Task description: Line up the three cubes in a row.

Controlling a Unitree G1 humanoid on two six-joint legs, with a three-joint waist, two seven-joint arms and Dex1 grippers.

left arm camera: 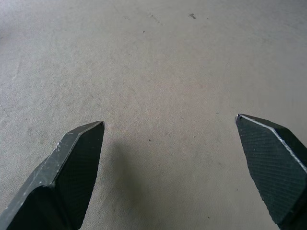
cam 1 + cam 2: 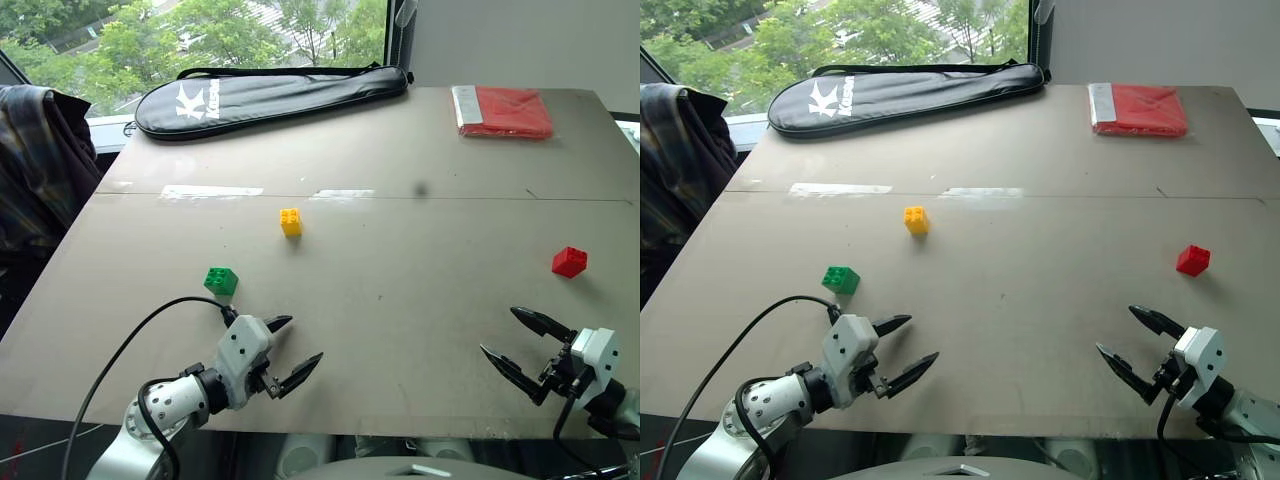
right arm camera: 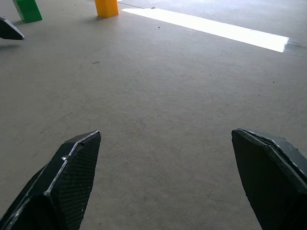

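Table point(image 2: 400, 300): both claws low, spread, empty.

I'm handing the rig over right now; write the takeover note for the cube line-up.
Left gripper: open, empty, low over the table, just short of the green cube.
Right gripper: open, empty, near the table's front edge, short of the red cube.
Yellow cube: mid-table, farther back.
Done: nothing; the cubes stand scattered, well apart.
Left: bring all three into one row.
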